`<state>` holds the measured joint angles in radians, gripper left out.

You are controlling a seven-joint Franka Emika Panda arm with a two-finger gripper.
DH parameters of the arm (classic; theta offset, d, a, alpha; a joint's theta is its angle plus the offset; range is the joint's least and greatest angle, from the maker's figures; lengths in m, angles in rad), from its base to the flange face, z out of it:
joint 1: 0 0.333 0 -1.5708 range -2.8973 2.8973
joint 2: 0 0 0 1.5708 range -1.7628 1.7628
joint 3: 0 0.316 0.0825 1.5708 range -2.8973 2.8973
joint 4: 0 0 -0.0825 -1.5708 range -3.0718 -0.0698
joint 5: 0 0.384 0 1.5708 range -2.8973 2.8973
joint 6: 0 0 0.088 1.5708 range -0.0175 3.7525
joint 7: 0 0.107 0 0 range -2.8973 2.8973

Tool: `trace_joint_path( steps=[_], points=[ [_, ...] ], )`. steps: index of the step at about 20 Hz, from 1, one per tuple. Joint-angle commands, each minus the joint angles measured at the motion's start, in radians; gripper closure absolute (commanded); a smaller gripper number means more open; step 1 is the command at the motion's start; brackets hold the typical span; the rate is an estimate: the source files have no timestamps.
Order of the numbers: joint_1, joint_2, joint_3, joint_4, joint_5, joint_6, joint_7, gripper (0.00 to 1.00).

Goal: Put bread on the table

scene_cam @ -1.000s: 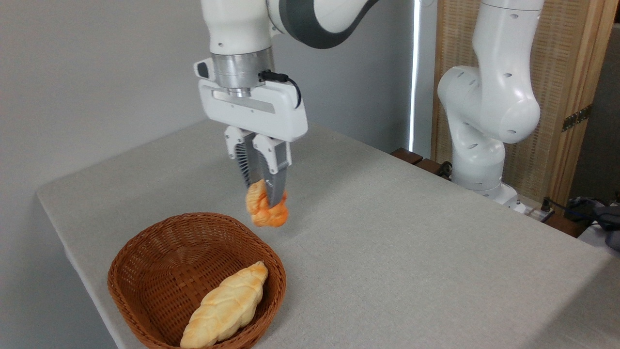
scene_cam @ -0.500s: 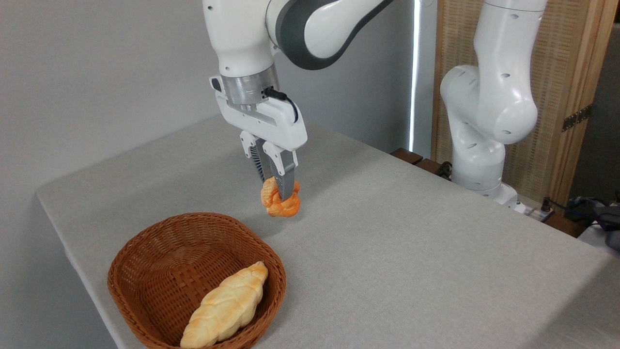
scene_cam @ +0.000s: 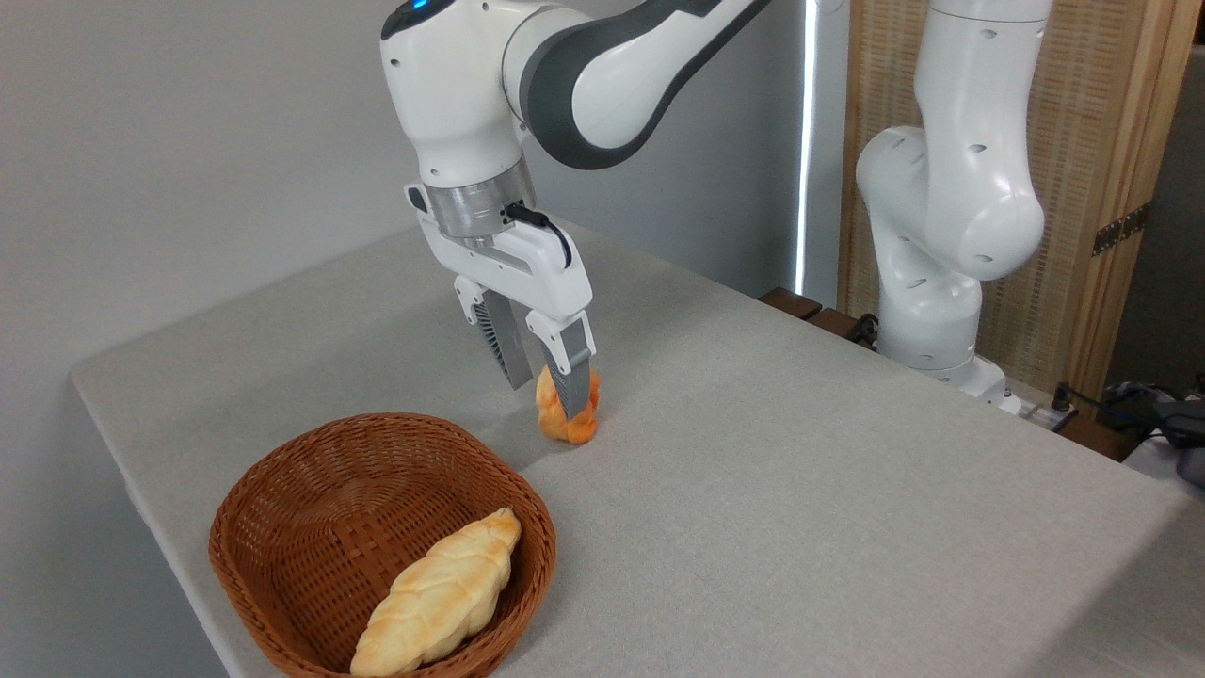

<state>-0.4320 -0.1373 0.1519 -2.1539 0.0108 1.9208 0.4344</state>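
1. A second earlier the gripper [scene_cam: 544, 400] had held the bread [scene_cam: 568, 411] pinched between closed fingers, in the air just past the basket's [scene_cam: 282, 508] far rim; half a second earlier it had carried the roll lower and further toward the middle of the table [scene_cam: 800, 471]; at this moment the fingers stood apart and the roll sat on the grey cloth.

2. That change suggested the task was nearly finished; the bread appeared to rest on the table under its own weight, outside the basket and well in from every edge; what seemed left was for the arm to lift clear without dragging the roll.

3. The gripper was open nearly to its full width and held nothing firmly; the right-hand finger [scene_cam: 570, 377] crossed in front of the roll and looked to be touching or just beside it; the left-hand finger hung apart from it, so the roll lay low between the fingertips, nearer the right one.

4. The braided loaf [scene_cam: 438, 595] lay in the basket near the table's front-left corner, well apart from the roll.
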Motion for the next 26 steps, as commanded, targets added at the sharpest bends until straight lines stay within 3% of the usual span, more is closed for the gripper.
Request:
trace_joint_path(
  steps=[1,5,7,17,20,26],
  points=[
    [0.003,-0.004,0.015,0.009,-0.011,0.014,0.017,0.00],
    [0.010,-0.008,0.020,0.068,-0.012,0.015,0.017,0.00],
    [0.013,-0.008,0.055,0.107,-0.014,0.017,0.017,0.00],
    [0.016,0.004,0.165,0.134,-0.002,0.195,0.026,0.00],
    [0.018,0.002,0.173,0.134,-0.003,0.190,0.085,0.00],
    [0.018,0.002,0.173,0.132,-0.005,0.185,0.084,0.00]
  ],
)
